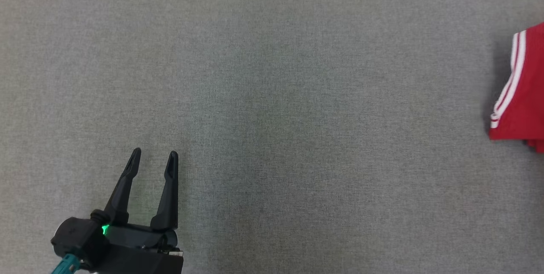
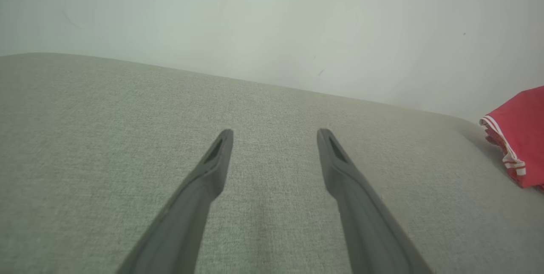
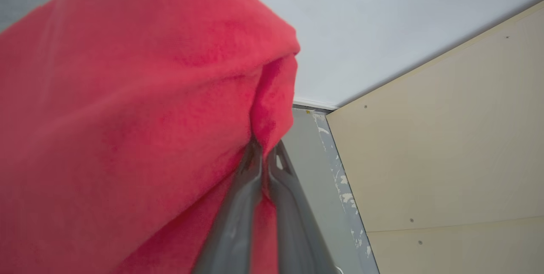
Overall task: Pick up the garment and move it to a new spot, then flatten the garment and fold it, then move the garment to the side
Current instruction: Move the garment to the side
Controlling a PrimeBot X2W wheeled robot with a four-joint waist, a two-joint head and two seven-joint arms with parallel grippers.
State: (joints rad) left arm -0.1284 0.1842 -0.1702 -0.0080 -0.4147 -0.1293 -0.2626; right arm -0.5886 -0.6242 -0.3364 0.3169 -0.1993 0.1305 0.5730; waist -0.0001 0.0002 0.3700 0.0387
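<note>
Grey-green woven fabric surface [image 1: 272, 95] spans the head view under soft, even light, w/ a faint darker band down the centre. In the left wrist view its far edge slopes from mid-left to lower right against a plain pale wall [image 2: 272, 19]. Right wrist view: blue-grey wall section [image 3: 382, 19] at top, white skirting strip [image 3: 314, 105] at centre, grey floor [image 3: 310, 168] w/ white paint flecks below, beige panel [image 3: 446, 138] w/ small screw heads [image 3: 411, 220] at right.

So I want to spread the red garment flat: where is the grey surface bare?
The grey surface lies bare across its whole middle, from the open left gripper at the lower left to the red garment at the right edge. The one crowded spot is that right edge, where the right gripper pinches it.
</note>
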